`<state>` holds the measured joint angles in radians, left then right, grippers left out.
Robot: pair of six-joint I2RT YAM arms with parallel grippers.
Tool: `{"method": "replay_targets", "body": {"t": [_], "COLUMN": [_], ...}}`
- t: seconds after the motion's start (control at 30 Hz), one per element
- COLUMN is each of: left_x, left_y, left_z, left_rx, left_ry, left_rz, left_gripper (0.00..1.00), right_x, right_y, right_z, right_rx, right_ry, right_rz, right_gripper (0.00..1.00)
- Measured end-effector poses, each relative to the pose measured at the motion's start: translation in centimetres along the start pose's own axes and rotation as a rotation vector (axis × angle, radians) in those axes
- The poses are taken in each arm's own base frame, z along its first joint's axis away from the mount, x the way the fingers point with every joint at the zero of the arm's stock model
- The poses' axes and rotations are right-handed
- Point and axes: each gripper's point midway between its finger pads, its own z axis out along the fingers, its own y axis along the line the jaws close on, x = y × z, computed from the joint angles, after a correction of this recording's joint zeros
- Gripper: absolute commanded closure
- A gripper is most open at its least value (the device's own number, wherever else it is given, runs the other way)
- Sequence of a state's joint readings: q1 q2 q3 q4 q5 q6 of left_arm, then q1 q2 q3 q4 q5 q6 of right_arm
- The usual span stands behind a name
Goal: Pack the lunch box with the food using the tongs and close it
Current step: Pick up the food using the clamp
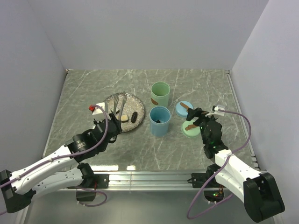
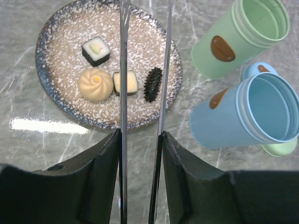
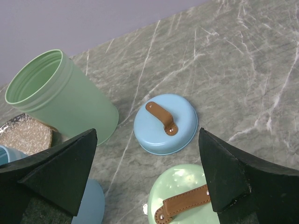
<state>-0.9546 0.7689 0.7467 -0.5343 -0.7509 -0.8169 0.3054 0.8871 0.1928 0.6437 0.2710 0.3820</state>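
The left fingers (image 2: pixel 107 158), black and blocky, are partly closed on the tongs (image 2: pixel 124 70), pressing its two slim silver arms from either side. The arms stand slightly apart. Their long axis runs straight away from the fingers toward the back wall, and the tips reach over the plate (image 2: pixel 56 32).

The plate is round, speckled beige with a dark rim. On it lie the pieces of food: a dark-and-white cube (image 2: pixel 96 50), a round beige ball (image 2: pixel 95 84), a second cube (image 2: pixel 126 82) that the left tong arm crosses, and a ridged dark oblong piece (image 2: pixel 152 84) between the arms.

Just right of the plate stand two smooth, open cylinders, the green container (image 2: pixel 233 42) behind the blue container (image 2: pixel 261 112).

The right fingers (image 3: pixel 65 172) are spread wide and hold nothing. They hover over the blue lid (image 3: pixel 164 123) and the green lid (image 3: pixel 187 196), which are round with brown strap handles and lie side by side.

Bare grey marbled tabletop (image 1: pixel 196 79) stretches beyond these to the back wall. The side walls bound it left and right, and a metal rail runs along the near edge.
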Motion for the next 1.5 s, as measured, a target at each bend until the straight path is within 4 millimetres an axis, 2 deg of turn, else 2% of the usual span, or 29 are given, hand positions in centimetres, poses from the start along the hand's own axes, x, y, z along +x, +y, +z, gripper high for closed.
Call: {"method": "replay_targets", "body": {"t": [0.27,0.63,0.97,1.5], "left_x": [1.1,7.0,9.4,10.8], "left_y": [-0.1,-1.4,-1.4,-0.6], "left_z": [0.7,3.5,4.0,4.3], "left_rx": [-0.009,-0.002,0.016,-0.016], "left_ry": [0.019,0.177,0.24,0.271], "left_rz": [0.001,0.091,0.104,0.111], "left_gripper": [0.56,0.56,0.56,0.62], "right_x": [0.0,-1.3,-1.9,-1.9], "right_y": [0.0,0.4,0.3,0.3], "right_z": [0.0,-0.3,-0.5,-0.5], "right_rx": [-0.001,-0.012,-0.008,-0.007], "right_ry": [-0.001,-0.04,-0.058,-0.057], "right_rz": [0.0,0.012,0.017,0.017], "right_gripper": [0.04,0.04,0.04,0.04]}}
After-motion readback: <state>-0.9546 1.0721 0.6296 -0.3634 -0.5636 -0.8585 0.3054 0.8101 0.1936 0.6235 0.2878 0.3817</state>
